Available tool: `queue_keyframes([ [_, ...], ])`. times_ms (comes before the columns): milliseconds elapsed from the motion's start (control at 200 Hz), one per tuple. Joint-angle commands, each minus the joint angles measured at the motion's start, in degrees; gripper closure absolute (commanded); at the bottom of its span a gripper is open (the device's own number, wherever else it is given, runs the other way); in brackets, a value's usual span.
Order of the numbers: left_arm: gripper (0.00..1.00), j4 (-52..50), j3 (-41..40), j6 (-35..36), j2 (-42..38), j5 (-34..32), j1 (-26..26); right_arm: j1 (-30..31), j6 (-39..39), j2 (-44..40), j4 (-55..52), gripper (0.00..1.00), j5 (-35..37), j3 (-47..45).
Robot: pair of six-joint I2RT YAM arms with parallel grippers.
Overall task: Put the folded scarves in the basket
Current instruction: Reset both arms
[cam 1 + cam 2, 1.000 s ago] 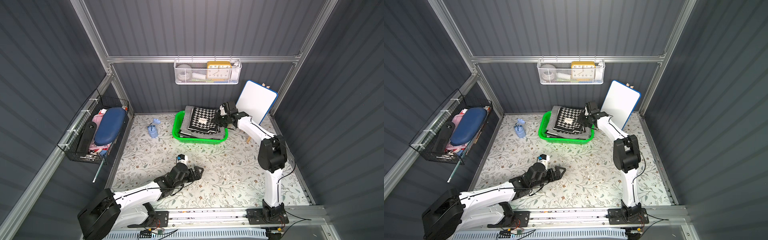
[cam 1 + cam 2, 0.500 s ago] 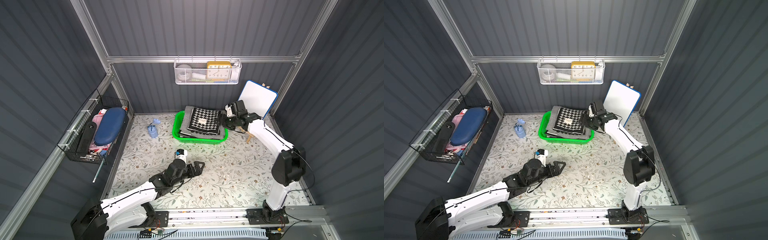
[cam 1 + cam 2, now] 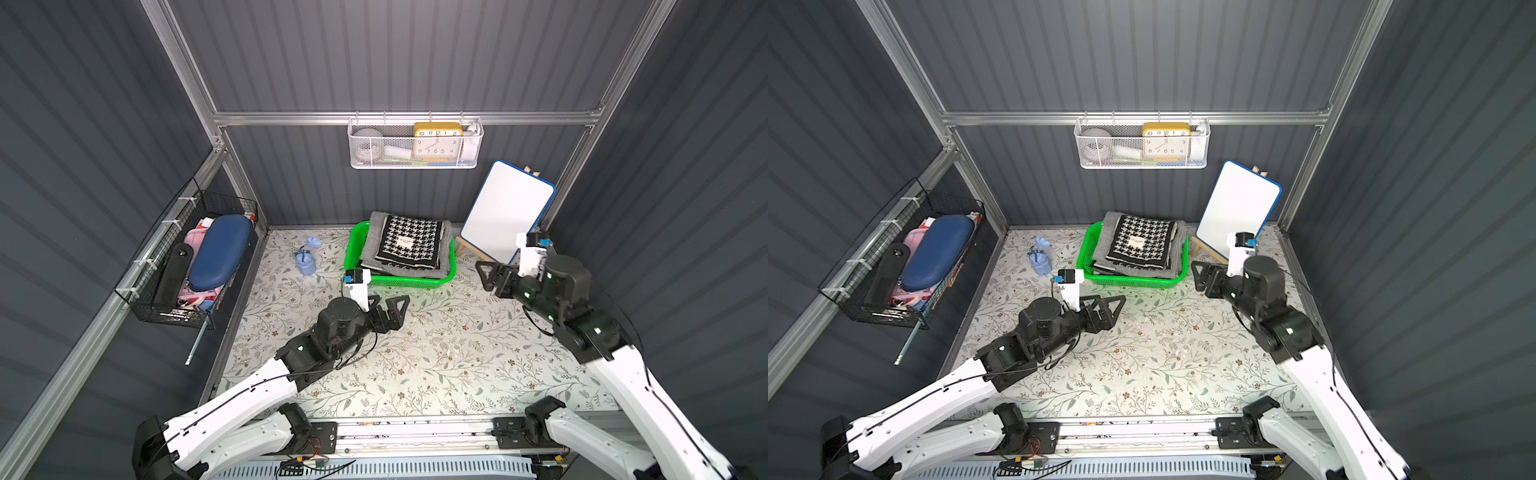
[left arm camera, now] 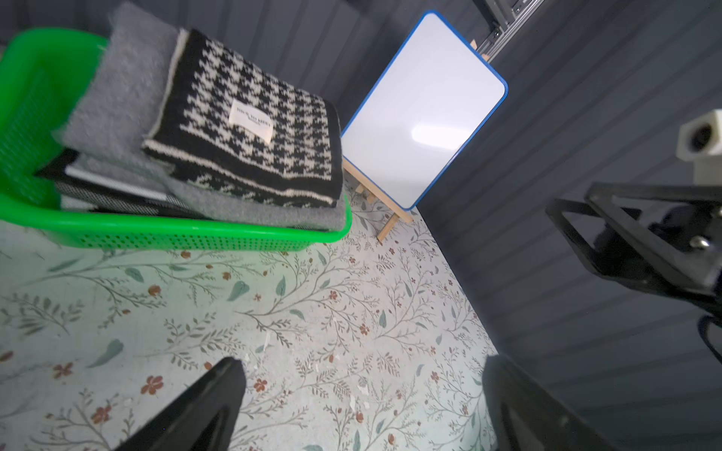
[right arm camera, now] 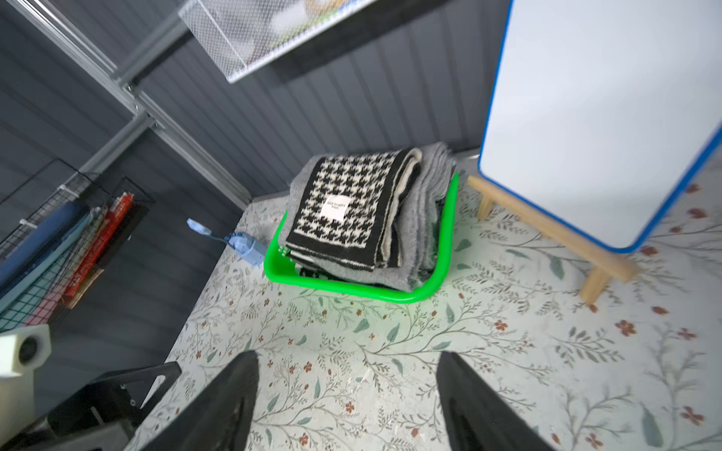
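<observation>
With scarf (image 3: 409,245) laid in basket (image 3: 399,283) and jaws of left gripper (image 3: 392,301) and right gripper (image 3: 484,276) apart, empty, retreat is best made clear of whiteboard (image 3: 505,216).

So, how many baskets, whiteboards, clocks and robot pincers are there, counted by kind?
Baskets: 3 (green basket, black wire basket, white mesh basket)
Whiteboard: 1
Clock: 1
Pincers: 2 (left pincer, right pincer)
Total: 7
</observation>
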Motion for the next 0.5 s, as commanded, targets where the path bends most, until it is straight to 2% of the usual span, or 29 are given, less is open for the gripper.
queue_keyframes([
  [0,0.01,-3.4,3.4,7.3,0.8,-5.4,0.2,-0.1,-3.6,-6.8,3.1,0.21,9.5,-6.7],
  [70,0.01,-2.1,3.9,9.6,0.6,-5.6,0.2,-0.1,-4.1,-11.0,4.9,0.16,13.7,-11.1],
  [105,0.01,-1.2,3.6,10.7,0.4,-6.0,0.3,-0.1,-3.6,-12.9,5.9,0.1,16.3,-13.4],
  [125,0.01,-0.5,3.3,11.6,0.2,-6.0,0.3,-0.1,-3.1,-13.9,6.8,0.02,17.9,-14.9],
  [140,0.01,0.1,3.0,12.3,0.1,-6.3,0.2,-0.1,-3.0,-14.5,7.9,0.01,19.0,-16.1],
  [325,0.01,3.1,-1.3,17.1,-0.6,-17.9,0.2,-0.1,-7.5,-19.7,15.9,0.01,24.8,-27.1],
  [495,0.01,17.1,-12.5,25.3,-3.9,-23.2,0.2,-0.1,-8.7,-20.2,20.7,0.01,28.2,-33.0],
])
